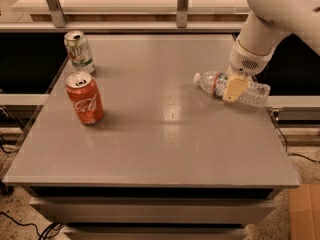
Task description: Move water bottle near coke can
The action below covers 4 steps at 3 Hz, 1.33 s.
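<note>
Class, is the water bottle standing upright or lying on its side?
Lying on its side: the water bottle stretches flat along the table, white cap toward the coke can, with the gripper over its middle.

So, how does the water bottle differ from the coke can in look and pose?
The water bottle lies on its side near the right edge of the table; the coke can stands upright near the left. The bottle is clear, the can red with white script. The gripper is over the bottle's middle, far from the can. Both rest on the table.
</note>
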Available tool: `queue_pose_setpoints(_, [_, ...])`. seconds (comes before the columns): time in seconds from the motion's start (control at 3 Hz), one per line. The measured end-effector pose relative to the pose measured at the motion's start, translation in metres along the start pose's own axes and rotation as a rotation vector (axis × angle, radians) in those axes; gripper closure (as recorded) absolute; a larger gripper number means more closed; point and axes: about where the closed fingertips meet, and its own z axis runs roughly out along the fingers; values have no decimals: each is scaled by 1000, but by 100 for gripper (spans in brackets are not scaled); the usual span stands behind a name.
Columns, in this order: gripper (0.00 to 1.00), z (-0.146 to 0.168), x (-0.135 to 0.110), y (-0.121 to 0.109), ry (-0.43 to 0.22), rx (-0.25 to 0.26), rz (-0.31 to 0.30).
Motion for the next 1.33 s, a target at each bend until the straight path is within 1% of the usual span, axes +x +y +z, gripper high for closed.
queue_pose_setpoints(0.33, [88, -4, -3, -1, -11, 6, -20])
queue_pose_setpoints(0.67, [100, -16, -17, 4, -51, 21, -73])
queue_pose_setpoints(1.0, [100, -33, -40, 18, -113, 29, -161])
queue_pose_setpoints(1.33, [100, -48, -69, 39, -174, 25, -268])
